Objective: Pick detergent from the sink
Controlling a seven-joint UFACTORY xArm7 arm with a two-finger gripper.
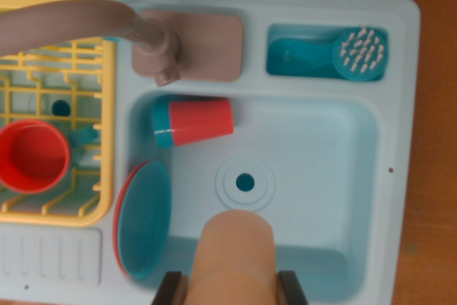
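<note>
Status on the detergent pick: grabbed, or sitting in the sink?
Done: the gripper has reached the detergent bottle, with its dark fingers against both sides. In hand: the grasp looks closed, and the bottle is over the sink basin, just below the drain in the wrist view. Left: carrying it clear of the sink. This single view cannot show whether it is off the basin floor.

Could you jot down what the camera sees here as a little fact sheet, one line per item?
sink basin: pale blue, round drain in the middle
detergent bottle: tan, rounded, at the bottom edge between the pincer fingers
pincer state: fingers flank the bottle; contact unclear
cups: red one nested in teal, lying on their side in the basin
plates: teal and red, leaning on the basin's left wall
rack: yellow, holds a red mug
brush: teal, in the top compartment
</note>
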